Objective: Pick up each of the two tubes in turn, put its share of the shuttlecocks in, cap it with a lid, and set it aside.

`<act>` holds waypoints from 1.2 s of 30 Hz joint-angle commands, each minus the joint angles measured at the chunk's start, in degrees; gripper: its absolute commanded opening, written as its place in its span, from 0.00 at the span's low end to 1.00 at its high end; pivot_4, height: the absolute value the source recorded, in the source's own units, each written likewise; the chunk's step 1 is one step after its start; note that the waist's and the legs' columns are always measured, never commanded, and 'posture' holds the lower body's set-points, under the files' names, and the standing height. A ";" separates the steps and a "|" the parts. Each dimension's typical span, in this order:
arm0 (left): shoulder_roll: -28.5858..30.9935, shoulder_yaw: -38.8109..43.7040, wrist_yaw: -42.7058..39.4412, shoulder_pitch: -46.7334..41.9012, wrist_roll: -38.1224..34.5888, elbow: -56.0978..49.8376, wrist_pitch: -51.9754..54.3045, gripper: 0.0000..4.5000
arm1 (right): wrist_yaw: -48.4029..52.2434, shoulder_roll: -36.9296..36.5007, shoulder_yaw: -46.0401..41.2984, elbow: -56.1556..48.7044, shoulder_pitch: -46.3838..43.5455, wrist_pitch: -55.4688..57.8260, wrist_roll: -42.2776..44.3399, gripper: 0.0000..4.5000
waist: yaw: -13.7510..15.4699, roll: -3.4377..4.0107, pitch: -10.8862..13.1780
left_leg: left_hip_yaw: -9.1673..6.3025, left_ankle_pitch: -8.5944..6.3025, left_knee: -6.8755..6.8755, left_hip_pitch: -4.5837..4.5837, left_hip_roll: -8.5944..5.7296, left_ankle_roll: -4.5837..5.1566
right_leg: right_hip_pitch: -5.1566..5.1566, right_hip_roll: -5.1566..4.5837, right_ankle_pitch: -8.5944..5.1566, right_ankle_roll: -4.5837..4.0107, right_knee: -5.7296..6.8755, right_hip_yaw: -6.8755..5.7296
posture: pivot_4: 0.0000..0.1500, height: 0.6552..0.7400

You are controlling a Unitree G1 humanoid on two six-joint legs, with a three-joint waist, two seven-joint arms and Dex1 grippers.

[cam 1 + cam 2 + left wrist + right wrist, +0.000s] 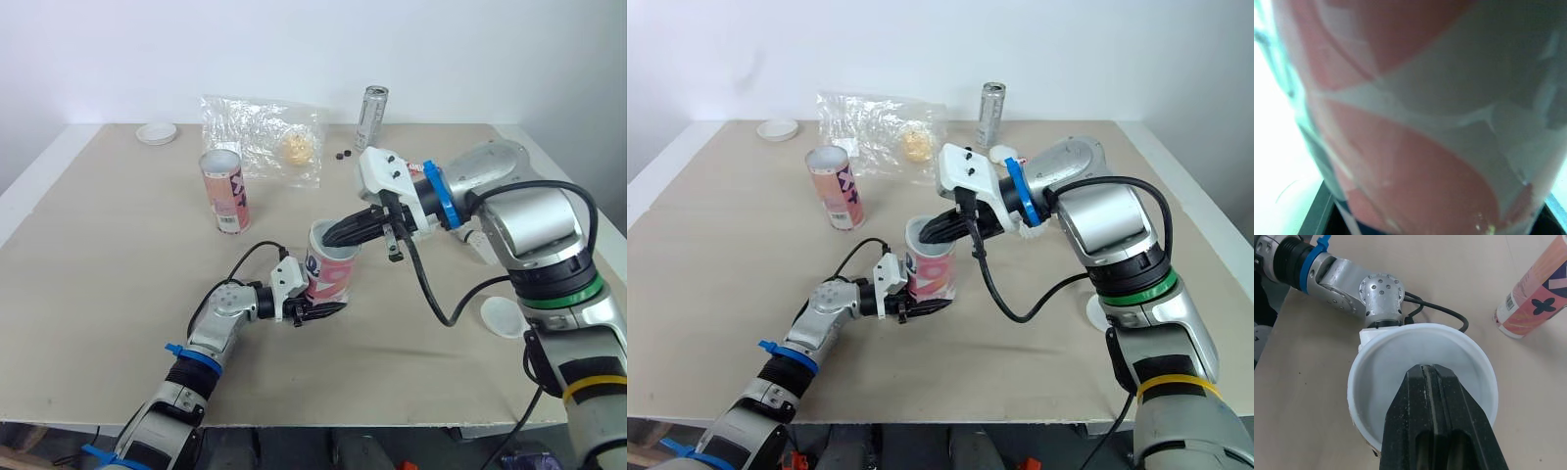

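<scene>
Right gripper: jaws pressed flat together, nothing visible between them, tips dipped just inside the white mouth of the open tube.

Left gripper: jaws clamped on the lower wall of that same tube. Black fingers on either side of the pink-and-pale wrapper in the left wrist view.

Open tube: near the middle of the table, mouth upward, leaning slightly. Contact between base and table top not discernible. Inner wall white, as seen from the right wrist view; depth below the fingers hidden.

Second tube: upright on the table, to the robot's left of the open tube and farther out, well apart from both grippers. Pink wrapper, barcode near the base.

Far lid: white, round, near the far left corner of the table.

Near lid: white, flat on the table, beside the right forearm and to the robot's right of the open tube.

Plastic bag: clear, crumpled, behind the second tube. Pale yellowish lump inside, identity not discernible.

Can: slim, silver, upright near the far edge, just to the right of the bag.

Two small black objects: on the table between bag and can, too small to identify.
</scene>
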 commanded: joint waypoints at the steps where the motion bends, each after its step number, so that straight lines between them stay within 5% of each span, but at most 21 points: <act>1: -0.08 -1.09 0.33 0.25 1.18 0.59 0.27 0.54 | 1.41 1.32 7.74 0.48 2.16 0.22 -2.15 0.00 | -0.12 -0.04 -0.04 | 0.00 -0.01 -0.02 0.14 0.00 -0.01 | 0.03 0.00 -0.01 -0.01 -0.04 0.00 | 1.00 1.00; 16: -0.04 -1.29 0.27 0.71 1.16 0.38 0.46 0.54 | -1.51 7.62 1.39 1.24 0.09 4.97 3.34 0.00 | -0.26 -0.20 -0.25 | -0.02 -0.02 -0.53 0.43 -0.02 -0.02 | 0.04 0.01 0.09 -0.20 -0.18 0.03 | 1.00 1.00; 36: 0.05 -1.09 0.56 0.74 1.09 0.47 0.75 0.54 | 1.32 7.35 10.14 4.39 0.75 -0.95 -4.27 0.00 | -0.30 -0.32 -0.53 | -0.04 -0.09 -0.68 0.62 -0.02 -0.14 | 0.06 0.01 0.07 -0.23 -0.22 0.03 | 1.00 1.00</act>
